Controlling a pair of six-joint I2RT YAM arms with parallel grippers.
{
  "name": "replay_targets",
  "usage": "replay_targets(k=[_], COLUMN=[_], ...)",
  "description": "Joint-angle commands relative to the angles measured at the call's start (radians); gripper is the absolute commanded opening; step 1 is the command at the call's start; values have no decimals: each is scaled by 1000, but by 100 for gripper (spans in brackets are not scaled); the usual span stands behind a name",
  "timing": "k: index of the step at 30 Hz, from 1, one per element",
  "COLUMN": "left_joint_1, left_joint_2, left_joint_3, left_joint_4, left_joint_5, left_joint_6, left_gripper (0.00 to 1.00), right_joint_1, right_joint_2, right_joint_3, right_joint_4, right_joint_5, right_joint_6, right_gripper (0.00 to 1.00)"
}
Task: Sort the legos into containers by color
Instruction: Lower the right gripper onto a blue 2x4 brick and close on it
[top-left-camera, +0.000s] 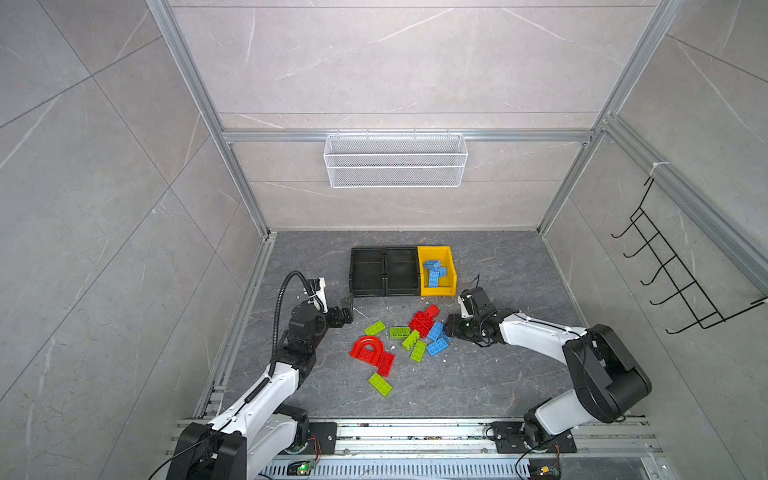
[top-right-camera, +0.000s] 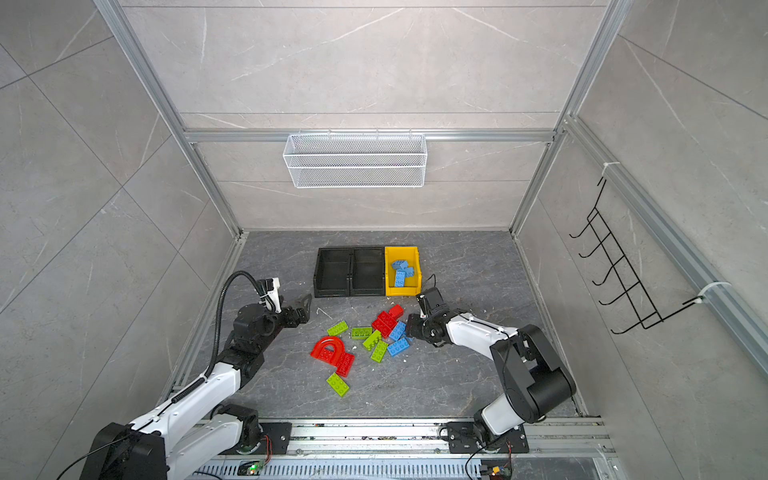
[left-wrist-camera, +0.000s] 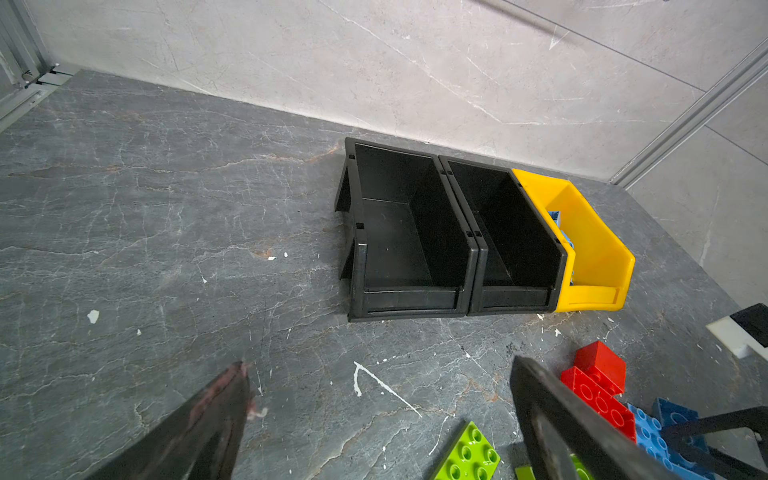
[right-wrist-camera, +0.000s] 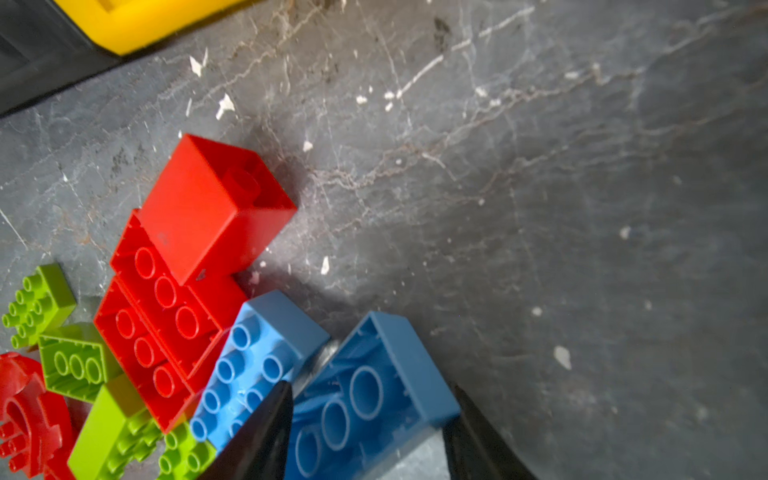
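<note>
Right wrist view: the right pincer (right-wrist-camera: 372, 387) is closed on an upturned blue brick (right-wrist-camera: 386, 353), hollow side showing, its near end cut off. Red bricks (right-wrist-camera: 166, 299) and lime bricks (right-wrist-camera: 75, 361) crowd beside it. In both top views these loose legos (top-left-camera: 415, 332) lie on the dark marbled bench (top-left-camera: 498, 374), near two black bins (top-left-camera: 368, 250) and a yellow bin (top-left-camera: 451, 266) holding blue bricks (top-left-camera: 434, 272). The left pincer (top-left-camera: 347, 309) stands wide open. Grey tiled walls (top-left-camera: 395, 62) surround the bench.
</note>
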Motion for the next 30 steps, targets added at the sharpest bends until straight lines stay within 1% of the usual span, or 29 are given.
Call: replay_targets(k=[1, 5, 10, 20, 26, 30], left_joint_1=[-2, -2, -2, -2, -2, -2], left_joint_2=[-23, -23, -22, -20, -6, -11], left_joint_3=[7, 7, 8, 8, 12, 10], left_joint_4=[38, 37, 37, 35, 40, 37], left_joint_5=[1, -2, -2, -2, 1, -2], left_joint_6=[16, 16, 17, 19, 17, 20], left_gripper=[100, 100, 100, 100, 100, 100], right_joint_1=[5, 5, 5, 5, 5, 5], right_joint_2=[21, 18, 12, 5, -44, -53], right_joint_3=[21, 25, 17, 28, 25, 32], right_joint_4=[6, 0, 0, -26, -57, -72], right_joint_5=[11, 16, 22, 42, 79, 73], right_joint_6=[-1, -6, -7, -25, -44, -55], right_gripper=[55, 51, 47, 42, 38, 36])
